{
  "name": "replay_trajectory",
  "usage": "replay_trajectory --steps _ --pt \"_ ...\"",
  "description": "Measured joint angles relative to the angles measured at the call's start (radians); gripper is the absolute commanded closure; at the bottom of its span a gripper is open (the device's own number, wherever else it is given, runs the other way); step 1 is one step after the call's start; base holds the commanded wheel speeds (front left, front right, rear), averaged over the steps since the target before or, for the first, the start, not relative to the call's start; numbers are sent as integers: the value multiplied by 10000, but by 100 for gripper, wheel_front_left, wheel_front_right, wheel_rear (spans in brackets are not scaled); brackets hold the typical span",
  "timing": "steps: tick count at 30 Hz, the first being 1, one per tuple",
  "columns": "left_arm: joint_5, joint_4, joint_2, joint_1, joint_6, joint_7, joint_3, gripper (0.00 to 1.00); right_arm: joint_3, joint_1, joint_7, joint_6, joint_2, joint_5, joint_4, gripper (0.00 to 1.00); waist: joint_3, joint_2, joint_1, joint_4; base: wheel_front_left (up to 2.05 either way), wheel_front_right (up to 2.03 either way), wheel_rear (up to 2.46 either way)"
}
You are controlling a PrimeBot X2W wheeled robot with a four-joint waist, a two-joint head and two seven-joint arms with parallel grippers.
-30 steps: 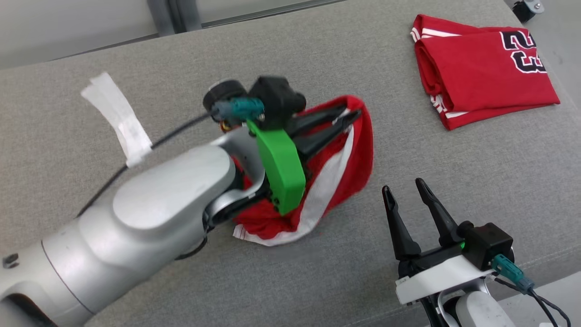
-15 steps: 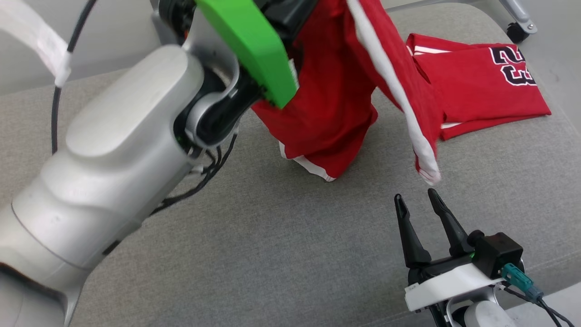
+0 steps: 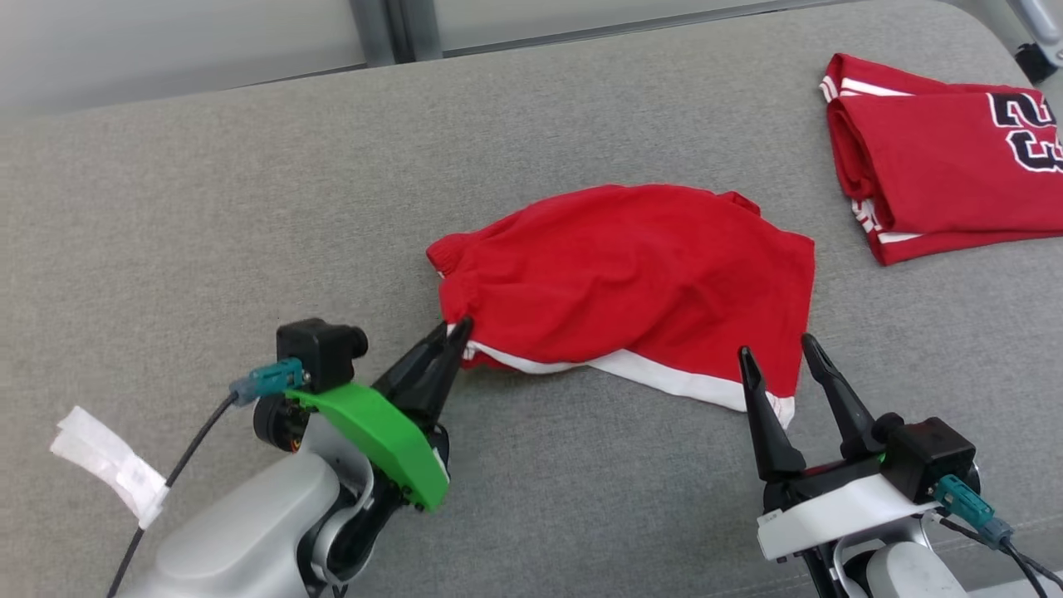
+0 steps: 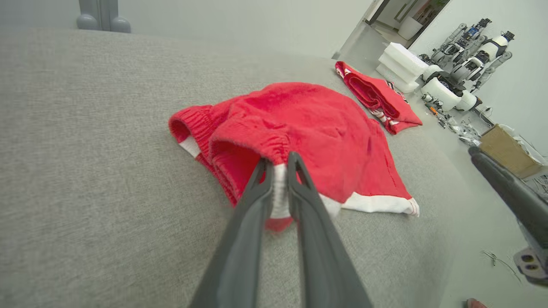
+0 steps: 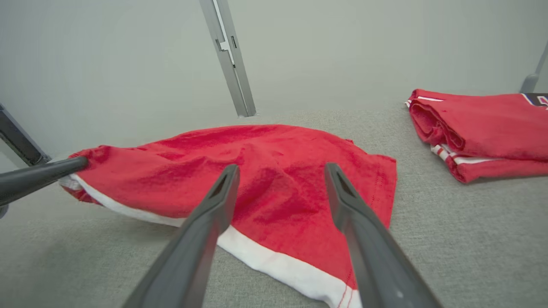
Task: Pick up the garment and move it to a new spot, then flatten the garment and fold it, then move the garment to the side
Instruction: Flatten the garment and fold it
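Left gripper (image 3: 458,325) sits low at front left, fingers angled forward-right, jaws pinched tight on the waistband of the red shorts (image 3: 631,266). Green wrist cover (image 3: 378,436) faces up, silver forearm (image 3: 249,540) behind it. Right gripper (image 3: 775,346) is at front right, fingers spread wide, pointing forward, holding nothing. White wrist bracket (image 3: 830,507) sits behind.

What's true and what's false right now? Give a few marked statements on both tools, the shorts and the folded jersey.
1. The left tool is shut on an edge of the red shorts. True.
2. The right tool grips the shorts' hem. False: it is open and holds nothing.
3. The shorts hang in the air. False: they lie on the grey cushion.
4. The folded jersey lies apart from the shorts. True.
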Motion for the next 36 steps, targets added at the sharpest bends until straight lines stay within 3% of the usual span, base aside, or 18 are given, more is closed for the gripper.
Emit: replay_trajectory --steps 1,2,8,14,25,31,33,34,35,36 --pt "232 -54 23 156 -257 -61 12 18 -4 -10 0 0 -33 -21 0 0 31 0 0 87 0 0 0" --pt "391 -75 23 329 -422 -107 58 0 15 -20 0 0 -56 -54 2 0 56 0 0 171 0 0 0" --pt "1964 -203 161 1173 -1221 -165 591 0 100 -151 0 0 -56 -56 25 0 71 0 0 496 0 0 0" --pt "4096 77 234 1721 -1547 -165 642 0 186 -131 0 0 -132 -38 44 0 -87 0 0 563 0 0 0" --pt "5634 1676 -899 1861 -1948 -167 1091 0 261 -146 0 0 -297 12 -4 0 56 0 0 434 0 0 0" --pt "6002 2328 -1248 1622 -2029 -167 1323 0 201 -151 0 0 -389 10 -33 0 216 0 0 269 0 0 0" --pt "6134 2462 -1298 1556 -2034 -167 1377 18 201 -151 0 0 -403 10 -48 0 260 0 0 211 0 0 0" --pt "6159 2481 -1313 1544 -2034 -167 1373 51 207 -151 0 0 -408 10 -48 0 273 0 0 187 0 0 0" --pt "6172 2502 -1331 1533 -2034 -169 1348 57 205 -151 0 0 -412 8 -50 0 289 0 0 163 0 0 0" --pt "6182 2523 -1338 1525 -2034 -169 1302 87 207 -151 0 0 -418 8 -50 0 303 0 0 143 0 0 0"
